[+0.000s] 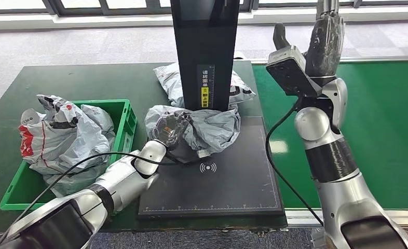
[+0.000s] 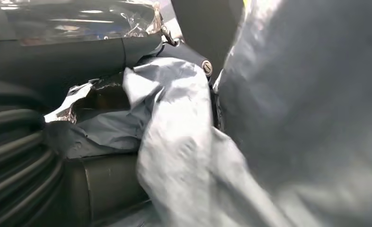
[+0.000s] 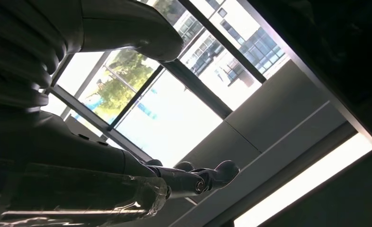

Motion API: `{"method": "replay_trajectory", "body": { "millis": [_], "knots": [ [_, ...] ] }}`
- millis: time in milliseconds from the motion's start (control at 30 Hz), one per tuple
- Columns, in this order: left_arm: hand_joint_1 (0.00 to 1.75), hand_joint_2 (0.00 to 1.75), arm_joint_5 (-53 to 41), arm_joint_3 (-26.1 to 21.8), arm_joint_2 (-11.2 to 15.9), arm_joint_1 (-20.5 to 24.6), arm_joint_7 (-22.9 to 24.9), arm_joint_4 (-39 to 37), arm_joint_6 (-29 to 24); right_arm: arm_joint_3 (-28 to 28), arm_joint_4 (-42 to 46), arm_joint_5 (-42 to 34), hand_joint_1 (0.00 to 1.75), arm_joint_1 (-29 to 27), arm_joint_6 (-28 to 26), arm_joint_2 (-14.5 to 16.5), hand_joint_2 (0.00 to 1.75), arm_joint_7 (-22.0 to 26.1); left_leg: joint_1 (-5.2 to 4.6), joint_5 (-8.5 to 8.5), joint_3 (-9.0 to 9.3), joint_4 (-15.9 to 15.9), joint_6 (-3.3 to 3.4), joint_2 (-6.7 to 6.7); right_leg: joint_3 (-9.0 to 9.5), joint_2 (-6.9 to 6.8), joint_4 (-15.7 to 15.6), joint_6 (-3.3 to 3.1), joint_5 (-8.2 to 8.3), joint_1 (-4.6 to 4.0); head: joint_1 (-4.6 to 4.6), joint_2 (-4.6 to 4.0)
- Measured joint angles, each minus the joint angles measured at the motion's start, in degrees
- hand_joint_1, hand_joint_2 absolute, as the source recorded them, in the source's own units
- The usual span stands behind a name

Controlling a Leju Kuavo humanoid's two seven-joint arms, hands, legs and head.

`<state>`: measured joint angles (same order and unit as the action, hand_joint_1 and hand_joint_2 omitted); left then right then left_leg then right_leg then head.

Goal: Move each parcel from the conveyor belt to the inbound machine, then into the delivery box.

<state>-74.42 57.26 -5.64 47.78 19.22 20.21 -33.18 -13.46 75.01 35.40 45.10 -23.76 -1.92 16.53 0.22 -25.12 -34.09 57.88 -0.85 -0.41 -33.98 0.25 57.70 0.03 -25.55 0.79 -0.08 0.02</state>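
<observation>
The grey parcel (image 1: 212, 128) is lying crumpled on the black scanner plate (image 1: 233, 181), right at the foot of the scanner post (image 1: 204, 52). It is being grasped by the left hand (image 1: 170, 129) at the end farthest from the conveyor belt (image 1: 383, 129); in the left wrist view the film (image 2: 174, 142) is being bunched between the fingers (image 2: 99, 184). The right hand (image 1: 324, 41) is being held up, spread and empty, above the belt beside the post.

Handling, judged: soft poly bag, probably light, limp, slick film, so a gathered fold is being favoured over a flat face; sag is to be expected.

Clearance: the post is touching the parcel behind, so lift should be taken away from it. The green box (image 1: 124, 122), on the far side of the plate from the belt, is already being crowded by bags (image 1: 62, 135) heaped above its rim. A second bag (image 1: 173, 83) is lying behind the post.
</observation>
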Motion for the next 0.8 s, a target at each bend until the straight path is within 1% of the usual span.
{"method": "replay_trajectory", "body": {
  "millis": [67, 133, 200, 300, 367, 467, 567, 633, 667, 700, 733, 767, 800],
  "knots": [
    [1.75, 1.75, -3.5, -2.4, 1.0, -0.9, 0.5, 2.1, -0.4, 0.0, 0.5, -0.3, 0.0, -0.8, -0.3, -0.6, 1.75, 0.2, 0.0, 0.0, -0.01, 0.0, 0.0, 0.02, -0.02, 0.01, 0.0, 0.0, 0.0, 0.0, 0.01, 0.0],
    [1.75, 1.75, -10.5, -8.0, 4.8, -4.0, 4.7, 10.7, -2.4, 0.0, 2.1, -1.4, 0.0, -3.2, -2.2, -2.1, 1.75, 1.3, 0.0, 0.0, -0.03, 0.0, 0.0, 0.06, -0.06, 0.04, 0.0, 0.0, 0.0, -0.02, 0.01, 0.0],
    [1.75, 1.75, -15.0, -11.8, 9.6, -7.0, 10.9, 20.8, -4.8, 0.1, 3.9, -2.4, 0.0, -5.8, -4.5, -3.7, 1.75, 2.5, 0.01, -0.01, -0.03, 0.0, -0.01, 0.08, -0.09, 0.06, 0.0, -0.01, 0.0, -0.06, 0.01, 0.0],
    [1.75, 1.75, -15.2, -11.9, 14.9, -8.5, 17.1, 30.0, -6.3, 0.6, 5.8, -2.8, 0.0, -8.5, -6.3, -5.0, 1.75, 2.8, 0.06, -0.01, -0.05, 0.0, -0.01, 0.09, -0.11, 0.06, 0.0, -0.01, 0.0, -0.11, -0.01, 0.0],
    [1.75, 1.75, -15.3, -11.9, 18.5, -9.1, 19.5, 35.7, -6.7, 0.8, 7.2, -2.9, 0.0, -10.3, -7.3, -6.0, 1.75, 2.9, 0.1, -0.01, -0.08, 0.0, -0.01, 0.07, -0.12, 0.04, 0.0, -0.01, -0.01, -0.15, 0.0, 0.0],
    [1.75, 1.75, -15.4, -12.2, 23.2, -9.9, 20.6, 44.2, -6.9, 1.4, 9.1, -3.3, 0.0, -12.7, -8.3, -7.1, 1.75, 3.1, 0.13, -0.01, -0.12, 0.0, -0.02, 0.05, -0.13, 0.03, 0.0, -0.02, -0.01, -0.14, 0.01, 0.0],
    [1.75, 1.75, -15.5, -12.6, 26.5, -10.5, 20.6, 50.3, -6.9, 1.9, 10.3, -3.5, 0.0, -14.1, -8.7, -7.7, 1.75, 3.1, 0.13, -0.01, -0.13, 0.0, -0.01, 0.06, -0.13, 0.04, 0.0, -0.02, -0.02, -0.11, 0.0, 0.0],
    [1.75, 1.75, -15.5, -13.8, 28.5, -11.6, 19.6, 54.7, -6.9, 2.2, 11.0, -3.8, 0.0, -15.1, -9.2, -8.1, 1.75, 3.3, 0.13, -0.01, -0.13, 0.0, -0.01, 0.08, -0.15, 0.05, 0.0, -0.02, -0.01, -0.11, 0.01, 0.0],
    [1.75, 1.75, -15.5, -15.3, 28.9, -12.9, 17.9, 57.4, -6.9, 2.4, 11.4, -4.1, 0.0, -15.7, -9.6, -8.2, 1.75, 3.5, 0.12, -0.02, -0.11, 0.0, -0.01, 0.14, -0.18, 0.1, 0.0, -0.01, -0.01, -0.08, 0.02, 0.0],
    [1.75, 1.75, -15.5, -17.6, 28.5, -14.9, 14.7, 60.6, -6.9, 2.7, 11.9, -4.4, 0.0, -16.4, -10.0, -8.2, 1.75, 3.8, 0.07, -0.04, -0.1, 0.0, 0.0, 0.18, -0.2, 0.15, 0.0, 0.0, -0.01, -0.01, -0.01, 0.0],
    [1.75, 1.75, -15.5, -20.6, 27.1, -17.3, 10.3, 63.9, -6.9, 3.0, 12.3, -4.7, 0.0, -17.2, -10.4, -8.4, 1.75, 4.1, 0.02, -0.07, -0.1, 0.0, 0.04, 0.21, -0.21, 0.2, 0.0, 0.05, -0.04, 0.06, -0.03, 0.0],
    [1.75, 1.75, -15.5, -23.9, 24.9, -19.8, 5.3, 66.8, -7.0, 3.2, 12.6, -4.9, 0.0, -17.9, -10.8, -8.5, 1.75, 4.4, -0.03, -0.1, -0.12, 0.0, 0.09, 0.22, -0.22, 0.21, 0.0, 0.1, -0.07, 0.13, -0.05, 0.0],
    [1.75, 1.75, -15.5, -27.7, 22.5, -22.1, -1.1, 69.6, -7.0, 3.4, 12.9, -5.0, 0.0, -18.4, -11.1, -8.7, 1.75, 4.6, -0.04, -0.12, -0.18, 0.0, 0.14, 0.19, -0.22, 0.19, 0.0, 0.16, -0.1, 0.15, 0.02, 0.0]
  ]
}}
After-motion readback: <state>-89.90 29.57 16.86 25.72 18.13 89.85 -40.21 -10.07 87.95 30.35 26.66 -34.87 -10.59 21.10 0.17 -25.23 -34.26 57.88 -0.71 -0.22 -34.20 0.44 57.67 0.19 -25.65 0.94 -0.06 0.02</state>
